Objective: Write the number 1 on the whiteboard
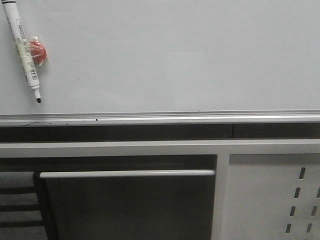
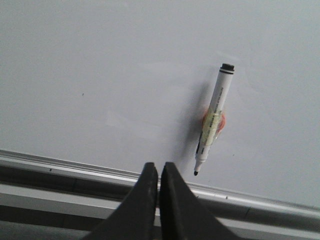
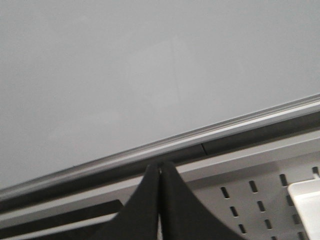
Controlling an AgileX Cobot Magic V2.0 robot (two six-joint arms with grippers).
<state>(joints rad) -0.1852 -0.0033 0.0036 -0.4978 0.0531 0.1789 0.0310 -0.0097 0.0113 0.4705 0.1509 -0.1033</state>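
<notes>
The whiteboard (image 1: 175, 55) fills the upper half of the front view, pale grey with a silver bottom rail (image 1: 160, 118). A white marker (image 1: 22, 50) with a black tip hangs on it at the upper left, taped to a red magnet (image 1: 38, 51), uncapped tip pointing down. No number 1 shows on the board. My left gripper (image 2: 158, 167) is shut and empty, just below the rail and a little to the side of the marker (image 2: 212, 120). My right gripper (image 3: 160, 167) is shut and empty, below the rail over the bare board (image 3: 140, 75). Neither gripper appears in the front view.
Under the board runs a white frame beam (image 1: 160, 147) with a horizontal bar (image 1: 127, 173) below it. A white perforated metal panel (image 1: 272, 197) sits at the lower right, seen also beside my right gripper as the perforated panel (image 3: 250, 200).
</notes>
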